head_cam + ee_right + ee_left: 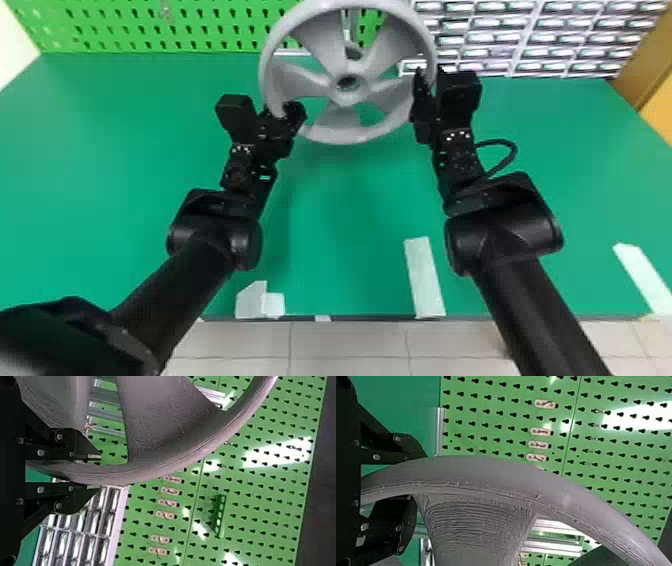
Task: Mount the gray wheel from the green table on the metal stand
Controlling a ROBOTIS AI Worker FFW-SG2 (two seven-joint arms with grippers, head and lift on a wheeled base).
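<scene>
- Gray wheel, held up between both grippers over the far part of the green tabletop, its hub and broad spokes facing the head camera.
- Left gripper: closed around the wheel's rim, one finger on each side of it.
- Right gripper: likewise gripping the rim, on the wheel's opposite side, a finger to either face.
- Beyond the left gripper, a green pegboard rises behind the tabletop; pale oval pieces sit on it in a row.
- Past the right gripper, a rack of small clear-fronted drawers; a brown panel lies farther out to that gripper's right.
- By the right gripper's wrist, a black cable loops outward.
- Nearer the robot than the right gripper, a white tape strip on the tabletop, with another strip well to its right; short tape pieces lie on the robot's side of the left gripper.
- Between the grippers and behind the wheel, the metal stand is mostly blocked by spokes and rim, so its shape is hard to make out.
- Both wrist views cut the wheel off, and in the head view the rim partly hides the left gripper's fingers.
</scene>
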